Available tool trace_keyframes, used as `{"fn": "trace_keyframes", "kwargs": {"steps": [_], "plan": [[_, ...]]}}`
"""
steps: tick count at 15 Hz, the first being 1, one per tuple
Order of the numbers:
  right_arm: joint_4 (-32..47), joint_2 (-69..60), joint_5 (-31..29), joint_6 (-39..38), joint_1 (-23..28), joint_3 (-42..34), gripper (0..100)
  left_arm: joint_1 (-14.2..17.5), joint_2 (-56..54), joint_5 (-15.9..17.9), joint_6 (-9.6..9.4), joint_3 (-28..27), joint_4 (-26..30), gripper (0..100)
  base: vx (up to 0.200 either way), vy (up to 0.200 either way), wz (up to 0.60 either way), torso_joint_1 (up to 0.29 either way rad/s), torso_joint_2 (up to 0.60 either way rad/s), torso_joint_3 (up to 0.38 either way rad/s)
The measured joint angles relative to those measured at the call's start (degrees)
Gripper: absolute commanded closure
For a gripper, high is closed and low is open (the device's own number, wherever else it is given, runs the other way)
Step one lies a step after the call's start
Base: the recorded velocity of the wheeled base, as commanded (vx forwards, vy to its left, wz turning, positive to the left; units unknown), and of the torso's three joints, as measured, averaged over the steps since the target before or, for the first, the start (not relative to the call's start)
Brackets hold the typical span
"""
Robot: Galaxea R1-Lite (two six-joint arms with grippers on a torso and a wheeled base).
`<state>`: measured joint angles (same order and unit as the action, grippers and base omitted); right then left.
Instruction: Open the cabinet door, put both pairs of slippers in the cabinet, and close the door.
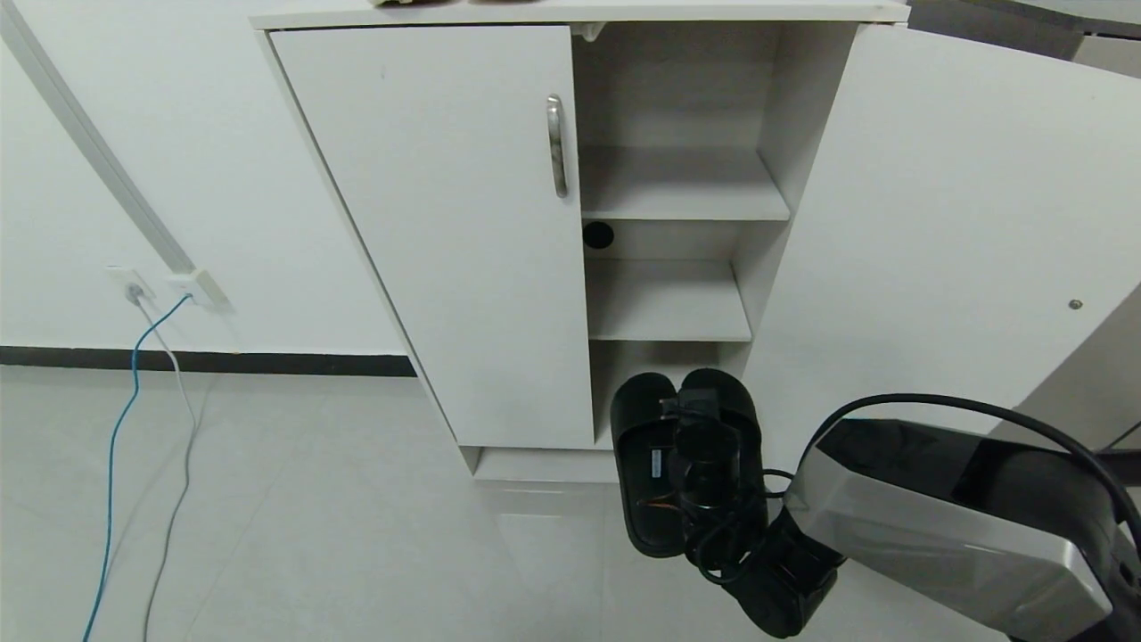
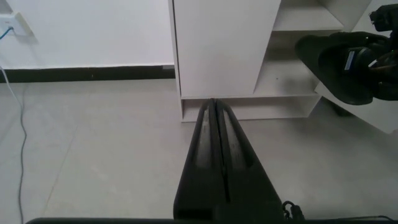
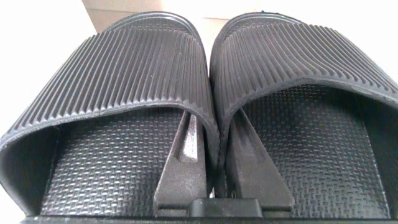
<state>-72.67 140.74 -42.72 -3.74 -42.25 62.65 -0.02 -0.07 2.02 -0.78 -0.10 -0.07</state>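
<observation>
Where the pale tiled floor [image 1: 339, 553] spreads across the lower head view, the right gripper [image 1: 706, 464] hangs low and right of centre, clamped on the pair of black slippers [image 1: 646, 455]. Its two fingers [image 3: 185, 165] go one into each slipper under the ribbed straps, pinching the adjoining inner walls between them. The right wrist view shows this grip plainly; the head view hides it behind wrist and cabling. The slippers sit side by side, long axis running up the frame, toes toward the cabinet's lowest compartment [image 1: 660, 355], off the floor just before its opening. The left gripper [image 2: 215, 109], centred in the left wrist view, has its fingers pressed flat together on nothing, aimed at the cabinet's base; that view catches the slippers at its upper right.

Beyond, the white cabinet [image 1: 428, 267] has its centre-left door shut, metal handle [image 1: 556, 147] upright, and its other door [image 1: 945, 223] swung wide at the right. Farthest, at left, a white wall [image 1: 178, 134] carries a black skirting strip [image 1: 205, 361] and sockets [image 1: 134, 285], with a blue cable [image 1: 111, 464] and a grey cable [image 1: 190, 428] trailing down.
</observation>
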Motion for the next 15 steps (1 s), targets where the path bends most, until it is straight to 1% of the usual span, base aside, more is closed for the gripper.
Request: {"fn": "trace_keyframes", "kwargs": {"steps": [4, 15], "plan": [[-0.5, -0.5, 0.0, 0.2, 0.0, 0.0, 100, 0.0, 0.0, 0.0, 0.00, 0.0, 0.0, 100, 0.000, 0.000, 0.00, 0.000, 0.00, 0.000], [-0.4, -0.9, 0.0, 0.6, 0.3, 0.1, 100, 0.0, 0.0, 0.0, 0.00, 0.0, 0.0, 100, 0.200, 0.000, 0.00, 0.003, 0.00, 0.002]]}}
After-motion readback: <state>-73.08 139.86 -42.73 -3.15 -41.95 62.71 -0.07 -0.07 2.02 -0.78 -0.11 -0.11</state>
